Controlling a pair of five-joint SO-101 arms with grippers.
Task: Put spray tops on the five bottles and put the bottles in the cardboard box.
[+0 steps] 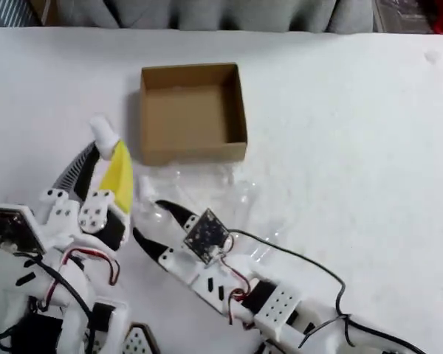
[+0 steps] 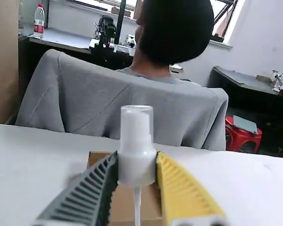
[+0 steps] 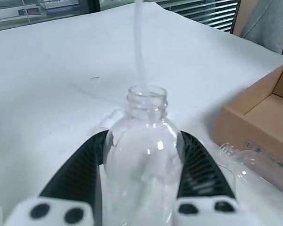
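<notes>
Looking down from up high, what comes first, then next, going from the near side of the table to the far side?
Right gripper → loose bottles → box.

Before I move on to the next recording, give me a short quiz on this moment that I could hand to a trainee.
1. True or false: the cardboard box has something lying inside it.
2. What is the left gripper shut on? A: a spray top. B: a cloth. C: nothing.
3. Fill in: the right gripper is shut on a clear ____ with an open neck.

Key:
1. False. In the high view the inside of the box is bare.
2. A.
3. bottle.
</notes>
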